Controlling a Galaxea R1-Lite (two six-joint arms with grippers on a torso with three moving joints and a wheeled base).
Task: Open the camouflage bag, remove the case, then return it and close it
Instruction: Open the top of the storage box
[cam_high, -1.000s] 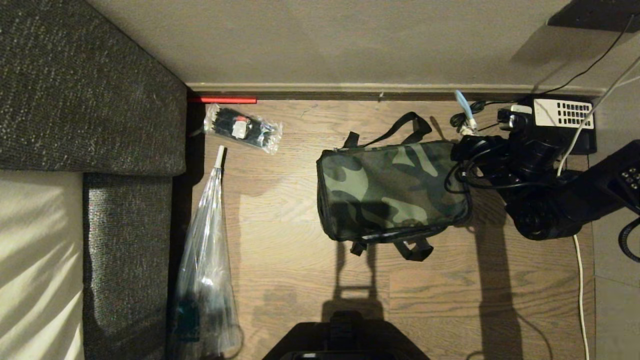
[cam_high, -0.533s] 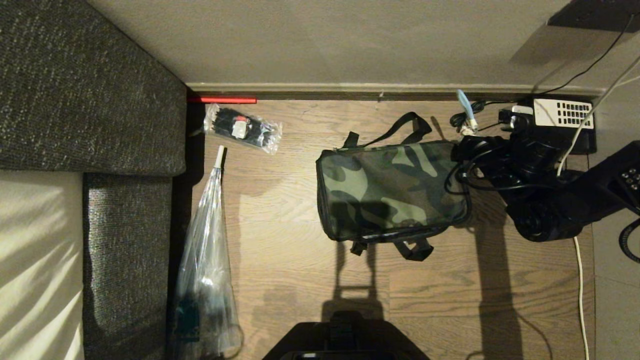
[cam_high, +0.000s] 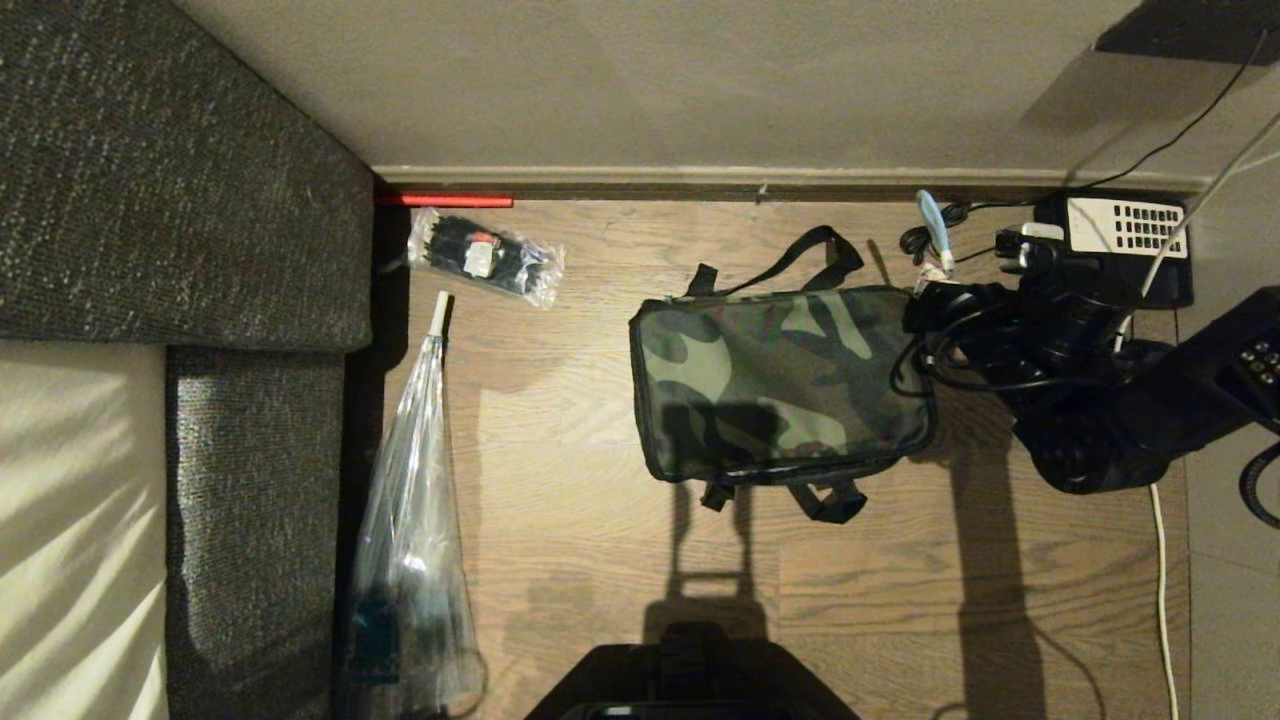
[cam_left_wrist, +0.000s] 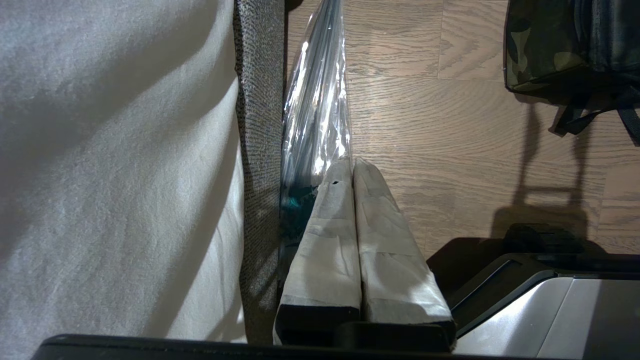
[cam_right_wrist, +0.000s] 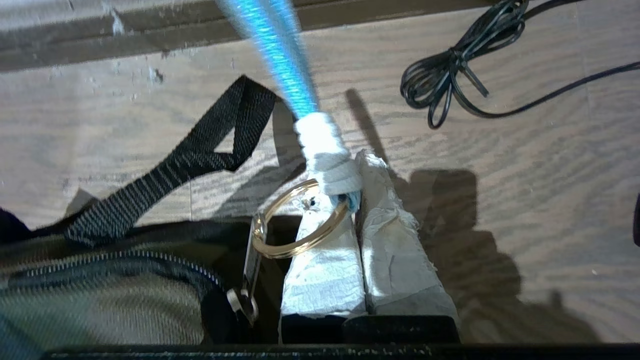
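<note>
- Bag (cam_high: 780, 380): lies flat on the wood floor (cam_high: 600, 560), right of centre in the head view, zipped shut; black straps (cam_high: 800, 250) trail from its far and near edges. The case is not visible; I judge it is inside.
- Right gripper (cam_right_wrist: 357, 165): at the bag's right end, fingers pressed together on the blue-and-white pull tag (cam_right_wrist: 320, 145) tied to a gold ring (cam_right_wrist: 300, 220), which hangs from the zip slider (cam_right_wrist: 247, 280).
- Left gripper (cam_left_wrist: 352, 167): parked near my base beside the clear plastic bag (cam_left_wrist: 315, 105), fingers together, holding nothing.
- Handling, bag: soft fabric that I expect to buckle and slide on the smooth floor when pulled; it looks light, so the zip may drag the whole bag rather than run.
- Hold point: the tag is the sensible grip, since slider and ring are small, hard and slippery; pull along the zip line, low and steady.
- Handling, case: presumably stiff and flat, a snug fit; best taken by an exposed edge once the flap is open.
</note>
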